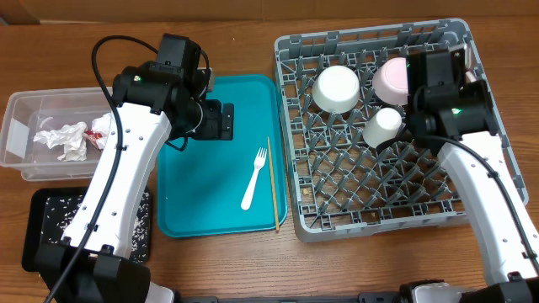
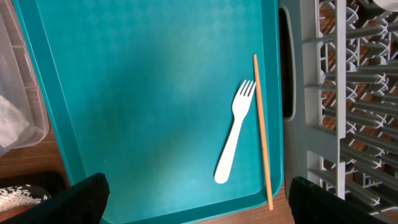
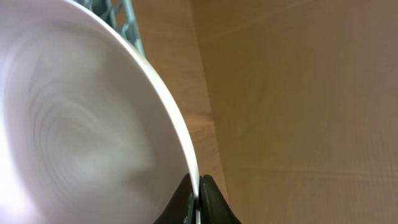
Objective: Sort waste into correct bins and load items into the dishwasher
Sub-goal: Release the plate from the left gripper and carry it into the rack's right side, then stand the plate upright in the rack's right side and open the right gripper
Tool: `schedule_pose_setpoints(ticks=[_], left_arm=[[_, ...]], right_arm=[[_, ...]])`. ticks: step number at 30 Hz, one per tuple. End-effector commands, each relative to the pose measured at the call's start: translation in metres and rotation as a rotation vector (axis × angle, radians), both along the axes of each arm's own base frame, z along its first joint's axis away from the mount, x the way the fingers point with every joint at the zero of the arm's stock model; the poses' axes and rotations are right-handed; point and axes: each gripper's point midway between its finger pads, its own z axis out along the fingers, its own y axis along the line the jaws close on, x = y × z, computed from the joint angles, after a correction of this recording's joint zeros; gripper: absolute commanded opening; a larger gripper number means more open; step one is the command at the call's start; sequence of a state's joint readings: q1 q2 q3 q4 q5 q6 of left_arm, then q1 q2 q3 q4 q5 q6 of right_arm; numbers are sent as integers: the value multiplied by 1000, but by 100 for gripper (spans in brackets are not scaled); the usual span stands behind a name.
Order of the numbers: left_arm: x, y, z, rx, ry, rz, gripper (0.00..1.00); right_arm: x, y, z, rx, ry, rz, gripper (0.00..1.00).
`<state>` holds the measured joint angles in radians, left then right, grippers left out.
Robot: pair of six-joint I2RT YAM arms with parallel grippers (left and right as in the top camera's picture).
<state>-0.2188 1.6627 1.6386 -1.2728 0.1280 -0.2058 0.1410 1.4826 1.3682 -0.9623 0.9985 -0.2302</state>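
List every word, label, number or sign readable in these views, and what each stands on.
No text can be read in any view.
White sticker on the clear tub: too small to read.
Red wrapper: print, if any, too small to tell.
Teal tray, fork, grey rack: no markings show.

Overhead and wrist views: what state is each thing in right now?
Left pincer: open, empty, over teal tray.
Right pincer: shut on pink dish rim.
Pink dish: held by rim, over rack.
Fork: flat on teal tray.
Chopstick: flat on teal tray, beside fork.
White bowl: upside down in rack.
Cup: in rack.
Tub: holds napkin, red wrapper.
Black tray: holds rice.
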Motion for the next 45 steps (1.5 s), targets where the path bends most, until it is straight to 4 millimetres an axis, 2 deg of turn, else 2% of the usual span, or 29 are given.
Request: schedule_pose_setpoints(ticks=[1,5,6,7,9,11,12,15,16,21,24,25,26,27,28,29,31,34,35,37,39,41,43,45], left_arm=[[2,2,11,6,-36,-12,94],[2,2,11,6,-36,-12,95],[2,2,11,6,-36,-12,96],[2,2,11,6,-36,-12,97],[2,3,11,6,-36,-12,98],[2,3,11,6,-36,-12,98],[2,3,11,6,-36,-12,98],[2,3,11,7,-36,-13,98],[2,3,10,11,-37,-12,98],[1,20,8,84,-27,41,97],[3,31,8,89,-26,86,97],[4,37,8,88,-24,109,97],[5,42,8,84,-23,136,97],[7,52,8,77,-19,191,97],[8,56,8,72,-16,219,98],[8,59,8,68,-14,242,100],[8,62,8,64,-10,257,100],[6,58,8,50,-4,248,100],[6,57,8,46,-3,246,100],[6,55,8,45,-1,242,100],[5,56,7,47,3,242,100],[4,56,7,47,6,242,100],[3,56,7,48,9,242,100],[3,56,7,47,9,242,100]], right_arm=[[-4,-4,-22,-21,30,-14,4],[-1,4,-42,46,50,27,4],[2,8,-45,71,45,41,10],[3,8,-44,74,37,43,25],[5,8,-43,75,26,43,35],[5,8,-42,75,19,43,52],[6,8,-42,77,14,43,66],[7,11,-37,79,-8,51,96],[8,13,-33,81,-23,56,100],[6,24,4,140,-151,107,100],[6,59,25,384,-294,200,100],[5,86,29,530,-316,290,100],[4,104,31,614,-312,359,100],[-8,153,34,820,-265,545,100],[-19,180,36,931,-222,644,99],[-29,197,36,1003,-183,704,98],[-54,226,29,1139,-67,787,98],[-83,253,13,1275,103,823,100],[-87,258,12,1299,131,830,100],[-106,281,10,1423,241,881,100],[-115,298,10,1502,311,917,100],[-115,304,3,1525,352,899,100],[-104,301,-19,1493,369,752,89],[-94,296,-38,1422,366,643,84]])
